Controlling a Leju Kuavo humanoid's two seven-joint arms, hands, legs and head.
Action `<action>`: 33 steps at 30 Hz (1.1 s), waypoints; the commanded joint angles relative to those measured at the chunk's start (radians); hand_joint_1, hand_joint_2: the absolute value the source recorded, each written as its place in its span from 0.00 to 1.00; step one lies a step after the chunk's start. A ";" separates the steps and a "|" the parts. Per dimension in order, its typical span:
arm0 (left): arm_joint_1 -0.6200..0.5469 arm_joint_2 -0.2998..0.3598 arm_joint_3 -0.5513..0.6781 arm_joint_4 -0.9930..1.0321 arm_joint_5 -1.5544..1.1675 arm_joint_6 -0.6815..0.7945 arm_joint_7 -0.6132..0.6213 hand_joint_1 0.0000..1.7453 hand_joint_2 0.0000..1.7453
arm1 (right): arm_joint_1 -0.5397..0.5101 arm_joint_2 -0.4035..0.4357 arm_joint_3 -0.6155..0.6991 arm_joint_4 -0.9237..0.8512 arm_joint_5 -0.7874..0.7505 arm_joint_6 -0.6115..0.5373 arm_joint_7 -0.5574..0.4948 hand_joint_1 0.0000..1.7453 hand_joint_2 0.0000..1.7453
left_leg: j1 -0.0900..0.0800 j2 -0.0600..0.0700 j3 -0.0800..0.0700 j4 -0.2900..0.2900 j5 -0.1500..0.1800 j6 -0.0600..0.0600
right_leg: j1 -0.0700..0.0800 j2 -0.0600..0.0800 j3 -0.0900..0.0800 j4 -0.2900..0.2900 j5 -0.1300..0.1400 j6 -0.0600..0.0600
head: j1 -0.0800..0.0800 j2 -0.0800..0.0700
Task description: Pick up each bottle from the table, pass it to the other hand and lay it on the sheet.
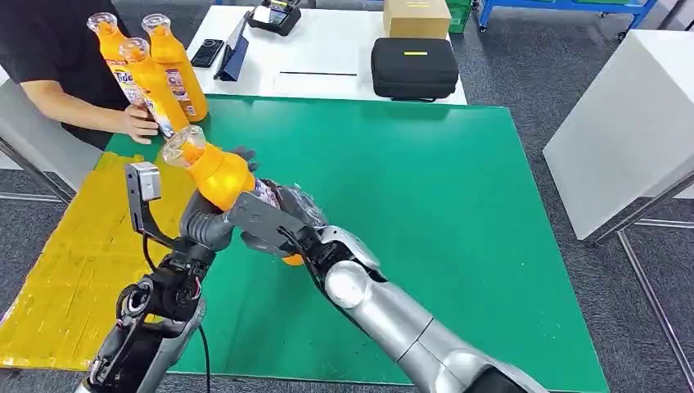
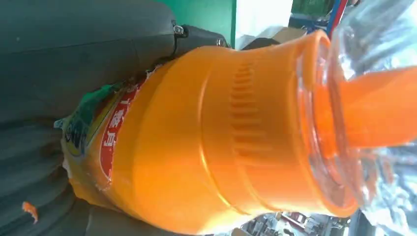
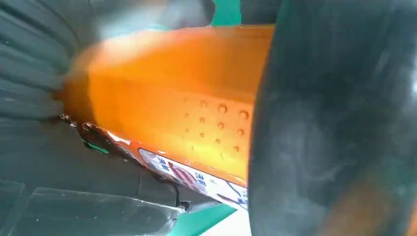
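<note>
Green table mat (image 1: 425, 213) spread across the work surface, yellow sheet (image 1: 65, 270) lying along its left edge. White table (image 1: 327, 57) behind, carrying a black zip case (image 1: 414, 68) and a cardboard box (image 1: 416, 16).

Three more orange detergent bottles (image 1: 159, 70) standing upright at the far left corner of the mat, steadied by a person's hand (image 1: 139, 123).

Held orange detergent bottle (image 1: 217, 172) raised above the mat near the sheet, tilted, clear cap (image 1: 182, 147) pointing up and to the left. Gripped from both sides at once: right hand (image 1: 282, 217) wrapped around the labelled lower body, left hand (image 1: 214, 223) closed on the body from beneath. Judged mid-handover, neither hand released.

Handling, as a judgement: rigid moulded plastic, smooth and glossy, hence liable to slip; apparently full, so fairly heavy and bottom-weighted. Ribbed band above the shoulder and dimpled patch on the body seen in the wrist views, offering the best purchase. Clear cap thin and loose-looking; not recommended as a hold. Grip around the mid-body preferred, label side included, with support under the base during transfer.
</note>
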 commanded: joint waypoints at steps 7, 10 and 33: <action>-0.033 -0.010 -0.035 -0.020 -0.042 0.035 -0.021 1.00 1.00 | -0.024 0.009 0.090 0.085 -0.013 -0.026 -0.007 0.14 1.00 | 0.001 -0.002 0.003 0.001 -0.002 0.001 | 0.001 -0.001 0.003 0.000 -0.002 -0.005 | 0.000 0.000; -0.030 -0.010 -0.029 -0.026 -0.041 0.035 -0.020 1.00 1.00 | -0.023 0.006 0.088 0.081 -0.012 -0.026 -0.006 0.14 1.00 | 0.000 -0.002 0.003 0.001 -0.002 0.001 | 0.001 -0.001 0.003 0.000 -0.002 -0.005 | 0.000 0.000; -0.110 0.124 0.147 0.771 -1.735 0.331 0.225 0.00 0.00 | 0.115 -0.129 -0.238 -0.238 0.047 -0.004 -0.006 0.00 0.00 | 0.000 -0.003 0.007 0.000 -0.002 0.001 | 0.001 -0.001 0.007 0.000 -0.003 -0.008 | 0.000 0.000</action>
